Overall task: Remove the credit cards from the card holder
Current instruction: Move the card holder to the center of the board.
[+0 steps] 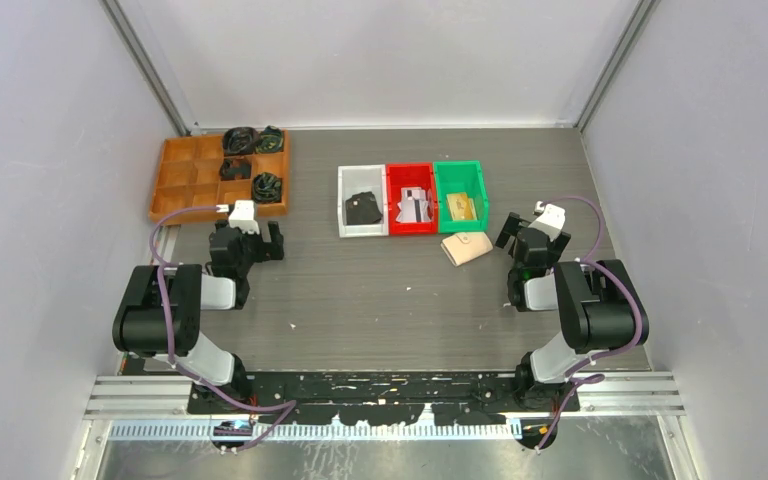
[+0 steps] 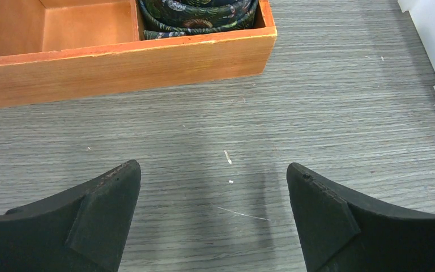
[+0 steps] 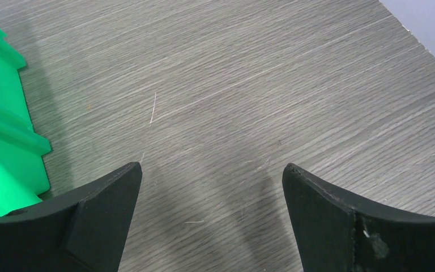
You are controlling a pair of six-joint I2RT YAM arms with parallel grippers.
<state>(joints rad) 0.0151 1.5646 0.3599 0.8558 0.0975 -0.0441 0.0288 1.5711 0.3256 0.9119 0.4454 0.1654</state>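
Beige-tan folding card holder (image 1: 466, 247), flat on grey wood-grain counter (image 1: 380, 300)
Lies just in front of the green plastic bin (image 1: 459, 168), near the right hand (image 3: 212, 173) but apart from it. Right hand spread wide, gripping nothing. Left hand (image 2: 212, 175) likewise wide open and empty, near the orange wooden compartment tray (image 2: 119, 62)

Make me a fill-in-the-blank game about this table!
The bin nearest the card holder is ____.
The middle bin is ____.
The left hand and right hand are both ____.
Missing words: green, red, open.
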